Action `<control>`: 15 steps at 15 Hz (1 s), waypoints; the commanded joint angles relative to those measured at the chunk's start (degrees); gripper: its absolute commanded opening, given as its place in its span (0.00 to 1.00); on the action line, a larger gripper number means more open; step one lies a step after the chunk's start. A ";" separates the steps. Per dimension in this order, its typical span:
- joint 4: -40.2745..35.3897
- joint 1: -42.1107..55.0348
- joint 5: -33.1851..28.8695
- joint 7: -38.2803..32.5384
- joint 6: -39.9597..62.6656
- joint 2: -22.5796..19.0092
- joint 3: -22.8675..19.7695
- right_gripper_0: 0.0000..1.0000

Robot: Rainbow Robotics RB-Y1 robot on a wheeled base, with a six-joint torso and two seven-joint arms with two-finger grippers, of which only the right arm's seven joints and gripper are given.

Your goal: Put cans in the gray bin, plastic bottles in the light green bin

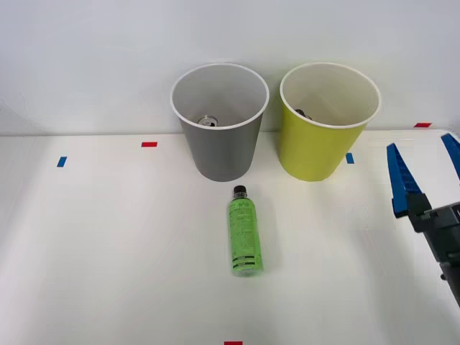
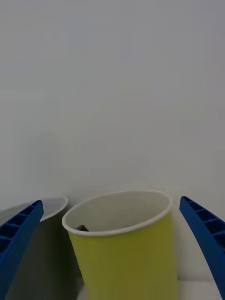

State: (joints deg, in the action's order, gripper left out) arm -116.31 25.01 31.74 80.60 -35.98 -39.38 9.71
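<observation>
Cans are down to one small metal can (image 1: pixel 208 121), of which a silvery round top shows at the bottom of the gray bin (image 1: pixel 219 154). That bin stands upright in the upper middle of the front view, tall, round and tapered, with a white inside and white rim. Just beside it, toward the upper right of the frame, stands the light green bin (image 1: pixel 316 151) of the same shape; the two are close but not touching. Something dark (image 1: pixel 300 113) reaches up near the rim inside the light green bin against its near wall; what it is cannot be told.

On the white table (image 1: pixel 108 251), near the middle of the frame and just in front of the gray bin, a bright green bottle (image 1: pixel 244 233) lies on its side, its black cap pointing toward the bins and black bands near its lower end.

At the right edge of the front view the right gripper (image 1: pixel 424 167) hovers over the table, jaws apart and holding nothing, its blue ribbed fingers (image 1: pixel 399 180) pointing toward the back wall. In the right wrist view the light green bin (image 2: pixel 126 243) sits between the two fingers (image 2: pixel 18 234), with the gray bin's rim (image 2: pixel 54 206) showing beside it.

Small red and blue tape marks (image 1: pixel 149 144) dot the table.
</observation>
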 commanded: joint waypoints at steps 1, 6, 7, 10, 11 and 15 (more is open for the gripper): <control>0.47 4.61 -0.10 0.97 -0.23 2.99 -0.04 1.00; 6.62 7.69 -2.73 1.32 -0.76 7.39 0.05 1.00; 8.11 7.69 -3.35 1.32 -1.11 8.27 0.40 1.00; 12.86 7.33 -5.37 1.58 -2.08 11.78 0.66 1.00; 13.39 7.51 -5.81 1.67 -2.08 12.57 0.58 1.00; 15.94 8.30 -8.18 2.02 -2.08 15.91 0.66 1.00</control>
State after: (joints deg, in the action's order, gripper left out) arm -101.35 33.27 24.13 82.49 -38.06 -24.17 10.36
